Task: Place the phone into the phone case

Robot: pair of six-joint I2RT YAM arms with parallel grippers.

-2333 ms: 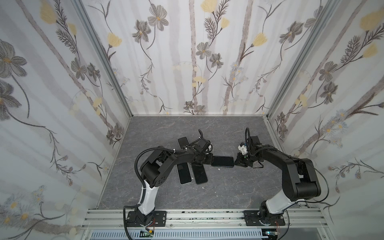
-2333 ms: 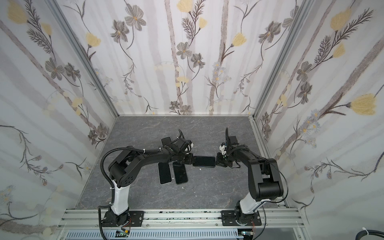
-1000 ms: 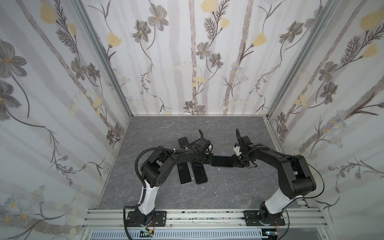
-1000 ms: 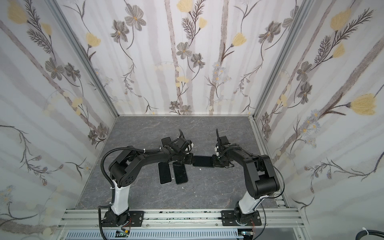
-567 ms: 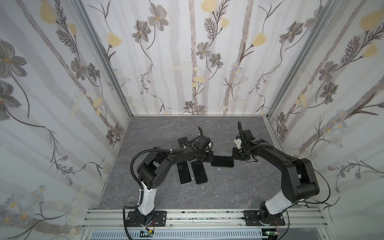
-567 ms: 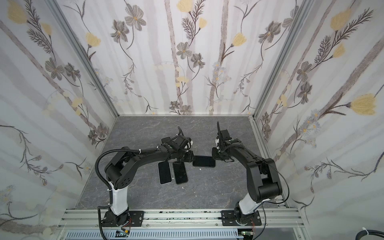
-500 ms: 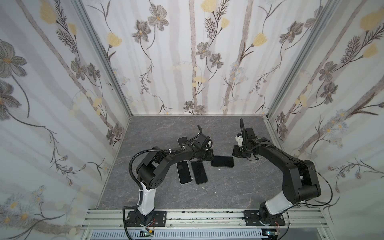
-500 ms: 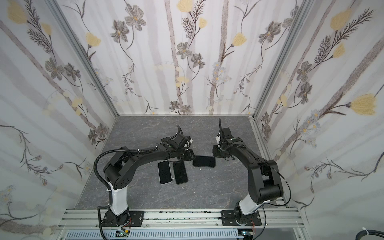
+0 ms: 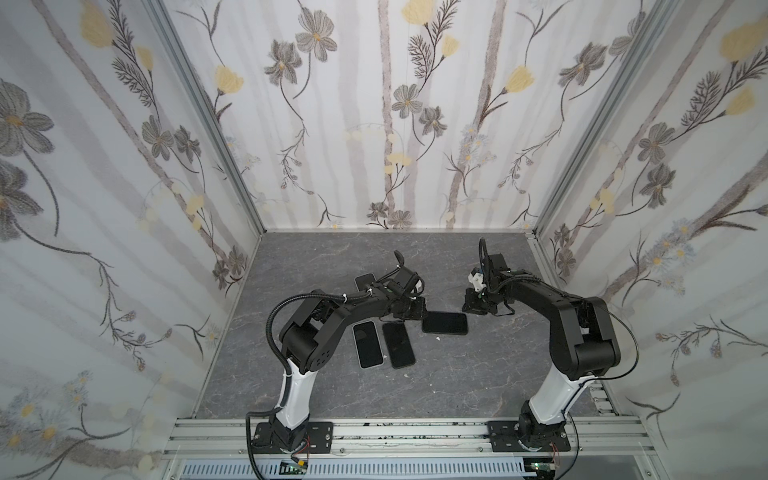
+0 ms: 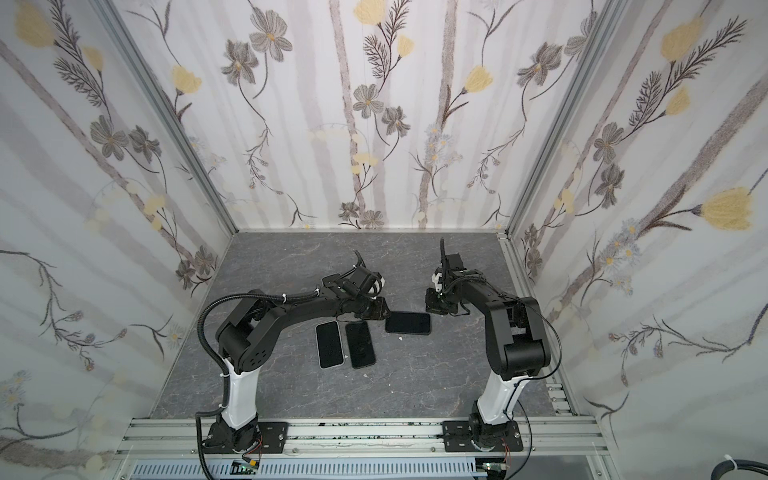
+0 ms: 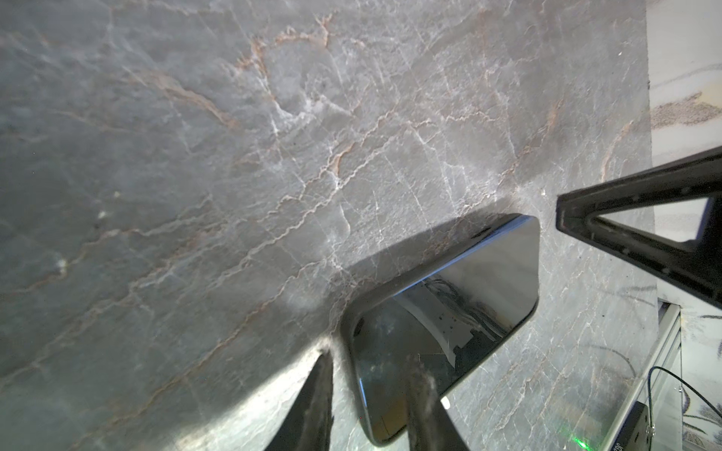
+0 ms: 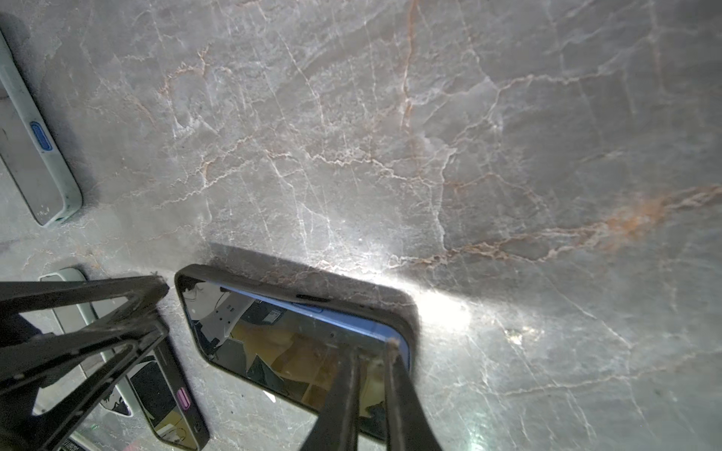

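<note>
The phone is seen lying screen-up and crosswise near the middle of the desk, inside the dark phone case. In the right wrist view a blue strip of the phone's side is shown inside the case rim along one long edge, so that side is judged not fully seated. The other edges cannot be checked. The step in hand is taken to be the pressing-in, not the placing.

The right hand is held over one corner of the screen, its fingers drawn almost together with nothing between them. Whether the glass is touched cannot be told. The left hand is set at the opposite short end, narrowly parted and gripping nothing, with one finger beside the case and the other over the screen.

The next move is judged to call for a downward push along the exposed edge, with the far end steadied so that the case is neither slid nor tipped.

A light-rimmed phone and a dark phone lie side by side near the left hand, partly under the left arm. Bare desk is left open on the right arm's side and toward the front rail. The walls are well apart from the work.
</note>
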